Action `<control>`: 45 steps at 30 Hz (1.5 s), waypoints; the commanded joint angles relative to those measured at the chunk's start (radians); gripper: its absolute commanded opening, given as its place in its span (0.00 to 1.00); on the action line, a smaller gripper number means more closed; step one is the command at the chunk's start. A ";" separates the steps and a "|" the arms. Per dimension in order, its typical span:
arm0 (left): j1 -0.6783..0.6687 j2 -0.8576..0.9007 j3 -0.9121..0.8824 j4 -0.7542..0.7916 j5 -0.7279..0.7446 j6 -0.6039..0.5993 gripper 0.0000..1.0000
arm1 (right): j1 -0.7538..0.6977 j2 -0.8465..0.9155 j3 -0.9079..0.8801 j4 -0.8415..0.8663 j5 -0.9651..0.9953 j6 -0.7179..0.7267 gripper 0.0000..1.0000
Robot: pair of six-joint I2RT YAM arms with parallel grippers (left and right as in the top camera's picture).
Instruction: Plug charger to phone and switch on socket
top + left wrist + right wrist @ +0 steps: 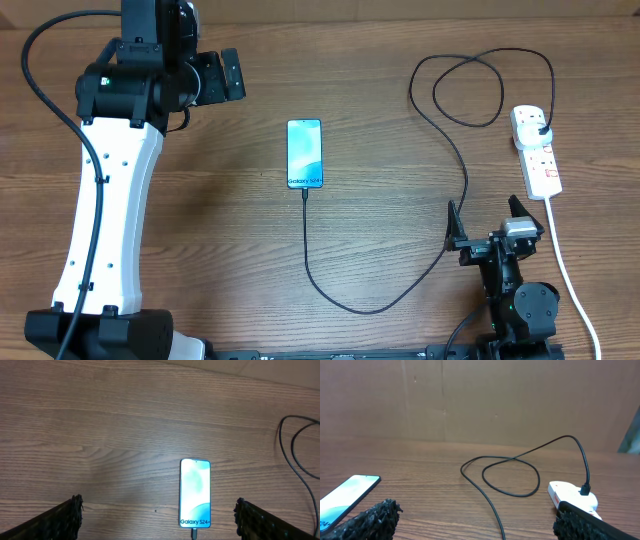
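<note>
Two claws stand spread and hold nothing: your left claw (230,74) hangs over the far left part of the table (380,60), well apart from everything, and your right claw (486,218) waits at the near right. The phone (305,153) lies flat in the middle with its screen lit. The charger (305,235) appears already to sit in its near edge, though the joint is too small for me to be sure. From there the cable runs near, curves to the right, passes just beside your right claw, makes a loop at the far right and ends in the black plug (541,130) on the socket (536,152). The socket lies at the right edge, and I cannot tell whether it is switched on. I judge that the switching is what is left, and here is the danger. With the claw spread so wide, one finger can catch the cable on the way and drag it, which may pull the small tip out of the phone or slide the phone away. The socket also lies free on the table, so a push from the side instead of from above would probably move it and not press the switch. Its thick white cord (565,260) runs close to your right arm and may snag too.
</note>
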 commanded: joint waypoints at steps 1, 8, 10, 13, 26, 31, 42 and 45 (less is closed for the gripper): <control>-0.001 0.003 -0.005 0.003 -0.006 -0.013 1.00 | 0.008 -0.008 -0.011 0.006 0.003 0.010 1.00; -0.001 0.003 -0.005 0.001 -0.029 -0.010 1.00 | 0.008 -0.008 -0.011 0.006 0.003 0.010 1.00; -0.001 0.003 -0.005 -0.002 -0.032 -0.006 1.00 | 0.008 -0.008 -0.011 0.006 0.003 0.010 1.00; 0.000 -0.020 -0.007 -0.039 -0.089 0.010 1.00 | 0.008 -0.008 -0.011 0.006 0.003 0.010 1.00; 0.026 -0.394 -0.570 0.102 -0.081 0.006 1.00 | 0.008 -0.008 -0.011 0.006 0.003 0.010 1.00; 0.064 -0.637 -0.764 0.103 -0.090 0.006 1.00 | 0.008 -0.008 -0.011 0.006 0.003 0.010 1.00; 0.144 -1.252 -1.060 0.107 -0.019 0.014 1.00 | 0.008 -0.008 -0.011 0.006 0.003 0.010 1.00; 0.144 -1.378 -1.118 0.105 -0.002 0.037 1.00 | 0.008 -0.008 -0.011 0.006 0.003 0.010 1.00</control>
